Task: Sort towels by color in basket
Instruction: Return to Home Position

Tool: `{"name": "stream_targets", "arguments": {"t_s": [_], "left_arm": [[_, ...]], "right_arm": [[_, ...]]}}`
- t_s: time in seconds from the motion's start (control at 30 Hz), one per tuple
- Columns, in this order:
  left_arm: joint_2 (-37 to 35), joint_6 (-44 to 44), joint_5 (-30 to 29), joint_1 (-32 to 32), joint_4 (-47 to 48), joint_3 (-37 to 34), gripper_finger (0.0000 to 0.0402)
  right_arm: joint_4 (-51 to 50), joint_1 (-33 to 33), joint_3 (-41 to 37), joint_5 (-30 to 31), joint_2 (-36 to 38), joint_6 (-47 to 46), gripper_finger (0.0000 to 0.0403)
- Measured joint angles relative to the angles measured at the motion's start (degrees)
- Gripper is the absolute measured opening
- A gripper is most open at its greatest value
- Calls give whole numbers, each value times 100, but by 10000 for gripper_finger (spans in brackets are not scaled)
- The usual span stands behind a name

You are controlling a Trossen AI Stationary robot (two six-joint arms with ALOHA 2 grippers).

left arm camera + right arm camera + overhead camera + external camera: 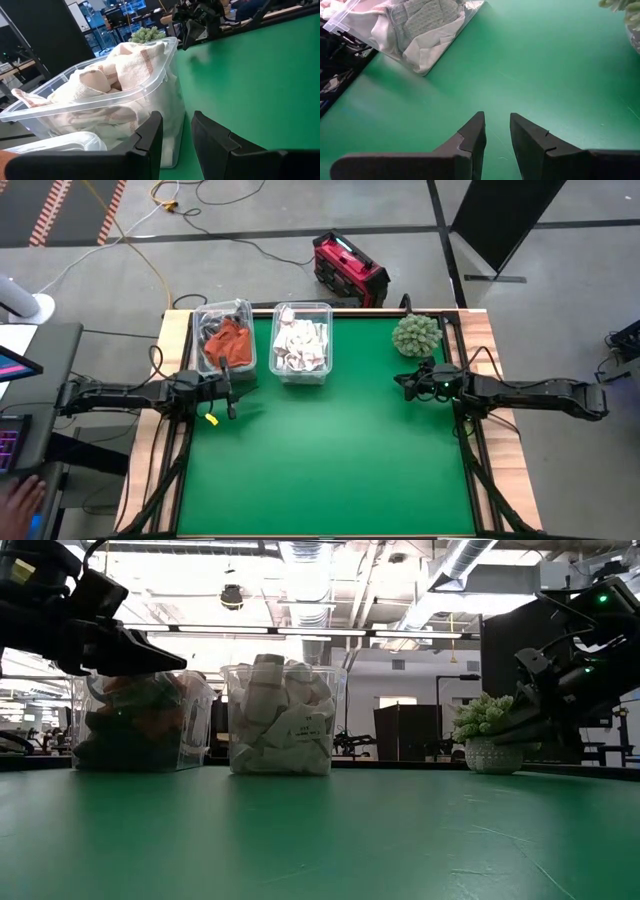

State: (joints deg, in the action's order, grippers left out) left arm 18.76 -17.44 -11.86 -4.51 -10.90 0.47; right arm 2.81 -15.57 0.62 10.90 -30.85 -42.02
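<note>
Rust-orange and dark grey towels [226, 340] lie heaped in the left clear bin [243, 310] at the far left of the green table. White and checked towels [299, 343] fill the clear bin [326, 370] beside it, also seen in the low view [280, 715] and left wrist view [115, 75]. My left gripper [233, 392] hovers open just near of the left bin, holding nothing [176, 131]. My right gripper [407, 383] hovers open near the green spiky plant [417, 334], holding nothing [497, 129].
A green spiky ball plant in a pale pot [488, 732] stands at the far right of the table. A small yellow bit [211, 418] lies by the left gripper. A red box [349, 268] sits on the floor beyond the table. The green mat's middle and near part are bare.
</note>
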Motion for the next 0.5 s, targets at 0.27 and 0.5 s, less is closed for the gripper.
{"name": "stream_targets", "arguments": {"t_s": [0.27, 0.5], "left_arm": [[-2, -25, 2, -1, 0, 0, 98], [-1, -44, 2, -1, 1, 0, 98]], "right_arm": [[0, 0, 4, 2, 0, 0, 118], [0, 0, 4, 2, 0, 0, 118]]}}
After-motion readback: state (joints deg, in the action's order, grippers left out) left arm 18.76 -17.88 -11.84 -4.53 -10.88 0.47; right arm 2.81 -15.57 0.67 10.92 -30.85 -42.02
